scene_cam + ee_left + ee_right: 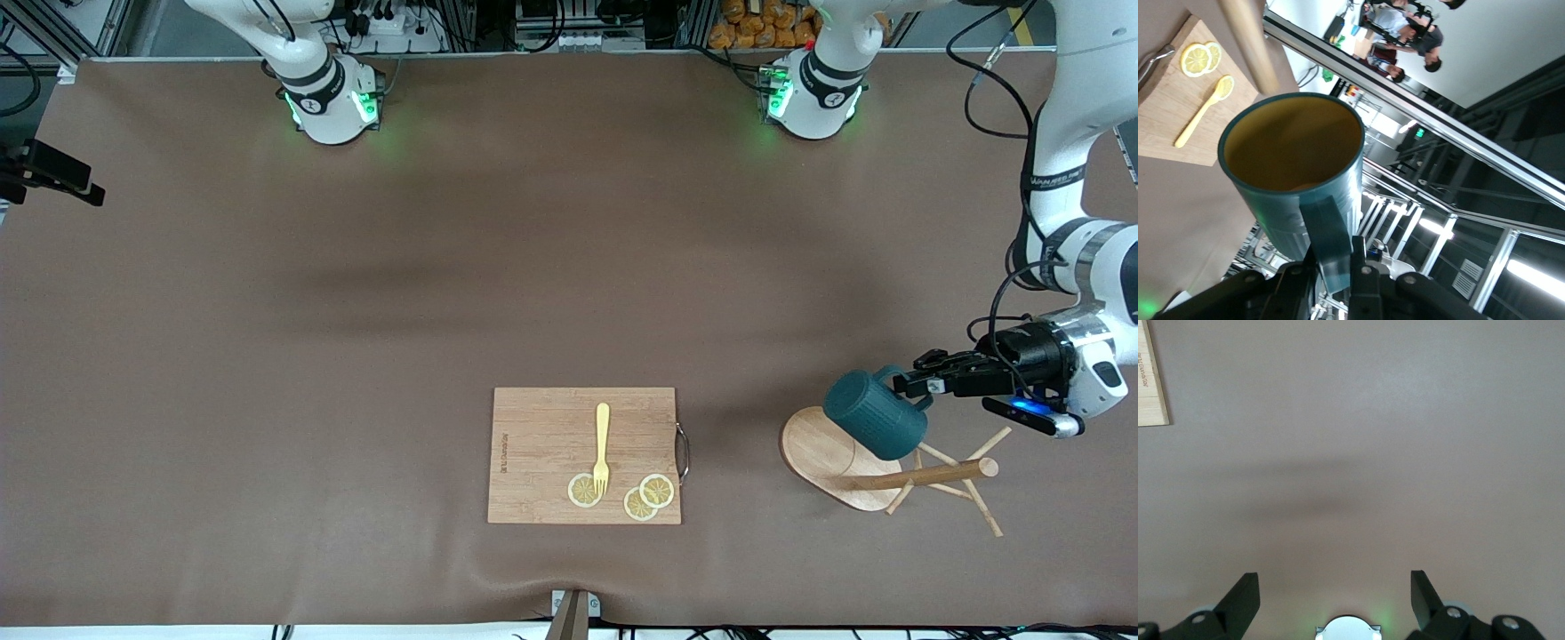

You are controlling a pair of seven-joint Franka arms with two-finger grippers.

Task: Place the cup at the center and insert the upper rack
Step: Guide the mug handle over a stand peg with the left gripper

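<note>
On my front feed the cup is a dark teal ribbed mug with a flat loop handle, tipped on its side in the air over the disc base of the upper rack. The left wrist feed looks straight into its round mouth: a smooth yellowish-brown glaze inside, a teal rim around it.

The left gripper is clamped hard on that handle; I see the strap of the handle pinched between the two black fingers. The left arm comes down from its base at the top of the view, bends at the table's edge, and its wrist lies roughly level, pointing toward the middle of the table.

The upper rack is pale bare wood and it stands upright at the left arm's end of the table: round base flat on the cloth, the pole rising up, thin pegs splayed around it.

Toward the middle sits a rectangular bamboo cutting board with a metal handle, carrying a yellow plastic fork and three lemon slices.

The right gripper waits over bare brown table cloth, its fingers spread fully and holding nothing.
</note>
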